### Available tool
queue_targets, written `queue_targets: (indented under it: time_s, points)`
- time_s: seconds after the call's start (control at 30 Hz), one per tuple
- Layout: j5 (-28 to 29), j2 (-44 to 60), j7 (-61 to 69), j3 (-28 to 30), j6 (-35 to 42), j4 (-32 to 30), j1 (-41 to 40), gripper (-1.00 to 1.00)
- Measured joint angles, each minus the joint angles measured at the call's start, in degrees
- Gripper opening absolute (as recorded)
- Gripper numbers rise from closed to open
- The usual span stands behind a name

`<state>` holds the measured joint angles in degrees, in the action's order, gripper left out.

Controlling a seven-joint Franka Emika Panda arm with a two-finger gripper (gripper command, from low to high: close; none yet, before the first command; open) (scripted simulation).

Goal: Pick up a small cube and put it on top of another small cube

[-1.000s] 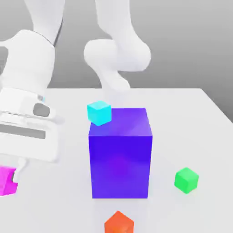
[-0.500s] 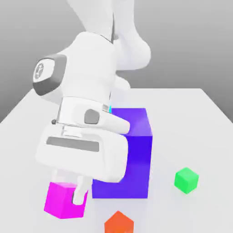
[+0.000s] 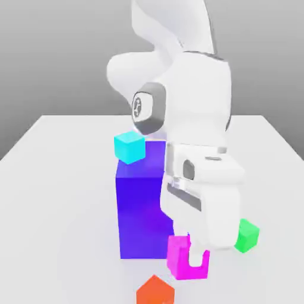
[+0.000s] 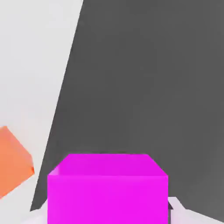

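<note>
The small cube (image 3: 180, 254), bright magenta, sits between my fingers (image 3: 195, 257), and my gripper (image 3: 189, 262) is shut on it. It hangs low in front of the big blue-violet block (image 3: 139, 208), toward that block's corner on the exterior view's right. In the hand view the same small cube (image 4: 108, 188) is close up, with a pale fingertip (image 4: 177, 209) at its side. An orange cube (image 3: 155, 291) lies just below and to the exterior view's left of the held cube; it shows again as the orange cube (image 4: 11, 159) on the white table in the hand view.
A green cube (image 3: 248, 236) rests on the table at the exterior view's right, partly behind my hand. A cyan cube (image 3: 130, 146) shows at the blue block's top far corner. The white table (image 3: 59, 196) runs wide to the left; its edge (image 4: 61, 109) meets dark floor.
My arm has swung from the exterior view's left to its right, carrying the magenta cube across the front of the blue block. The other cubes have stayed put.
</note>
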<state>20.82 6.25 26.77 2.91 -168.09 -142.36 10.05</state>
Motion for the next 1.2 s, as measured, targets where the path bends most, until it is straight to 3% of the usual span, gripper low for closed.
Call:
queue_targets:
  time_s: [0.17,0.4,0.53,0.73,0.77,1.0,1.2]
  points:
    - [-13.1,-1.7,-2.5,-4.6,4.0,-3.2,2.4,-1.0]
    - [-24.9,-11.1,0.3,-6.9,12.7,-12.3,9.2,-1.0]
    - [-23.1,-10.6,-3.0,-11.4,14.6,-14.6,14.1,-1.0]
    - [-18.7,-0.6,-6.4,-10.5,5.8,-14.4,15.5,-1.0]
    - [-17.8,1.0,-7.2,-9.9,4.3,-14.3,15.8,1.0]
    - [-17.7,1.3,-7.2,-9.9,3.9,-14.3,15.9,1.0]
    - [-21.7,-8.6,-4.4,-10.2,13.2,-14.8,16.5,1.0]
